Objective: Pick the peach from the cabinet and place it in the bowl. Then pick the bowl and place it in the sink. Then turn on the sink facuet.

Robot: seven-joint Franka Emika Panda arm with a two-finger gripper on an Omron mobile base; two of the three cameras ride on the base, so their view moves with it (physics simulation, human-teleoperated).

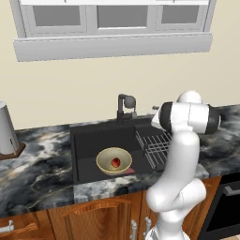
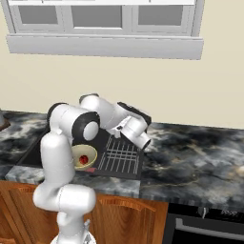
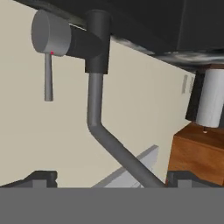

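At the near edge of the dark marbled counter [image 1: 42, 159], above wooden cupboards [image 1: 93, 218], my white arm [image 1: 180, 159] rises and bends toward the back wall. Just beyond the counter lip lies the black sink [image 1: 89, 140]. In it sits the bowl [image 1: 114, 161], upright on the basin floor, with the peach [image 1: 116, 162] resting inside. To the bowl's right I see a wire rack [image 1: 154, 147]. Farther back, at the sink's rear rim, stands the sink facuet [image 1: 125, 107]. From the hand camera, which is rolled over, its post, bent spout and lever handle [image 3: 48, 78] appear close ahead, and the gripper [image 3: 111, 178] has its fingertips [image 3: 41, 177] spread wide apart, touching nothing. Behind is the cream wall and a window [image 1: 112, 28].
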